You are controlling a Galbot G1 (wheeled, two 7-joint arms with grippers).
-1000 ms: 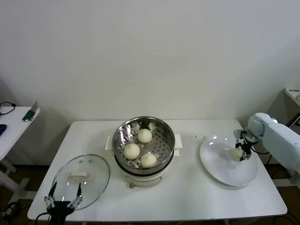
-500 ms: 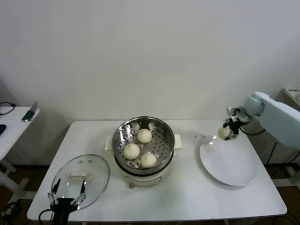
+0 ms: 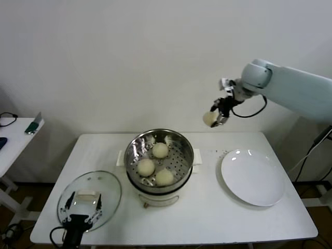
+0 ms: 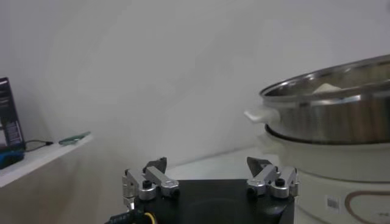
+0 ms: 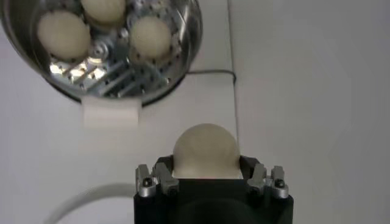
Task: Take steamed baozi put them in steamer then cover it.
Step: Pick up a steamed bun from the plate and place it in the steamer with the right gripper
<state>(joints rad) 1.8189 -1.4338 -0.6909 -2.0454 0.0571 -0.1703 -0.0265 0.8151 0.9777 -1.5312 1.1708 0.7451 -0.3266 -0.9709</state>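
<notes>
Three baozi (image 3: 155, 165) already in steamer (image 3: 182, 147). Fourth bun (image 3: 209, 119) clamped in right gripper (image 3: 217, 117), high beside basket. Risk: slipping from shallow grip, landing on table (image 3: 207, 218). Left gripper (image 3: 78, 213) spread wide, empty, near lid (image 3: 106, 194).

There are four steamed baozi: three (image 3: 160, 150) (image 3: 146, 167) (image 3: 164, 177) lie in the one steamer (image 3: 184, 168), below and to the left of the right gripper (image 3: 220, 118), and one (image 3: 209, 119) is between its fingers. There is one white plate (image 3: 253, 177), one glass lid (image 3: 89, 199) beside the left gripper (image 3: 81, 212), and two grippers.
</notes>
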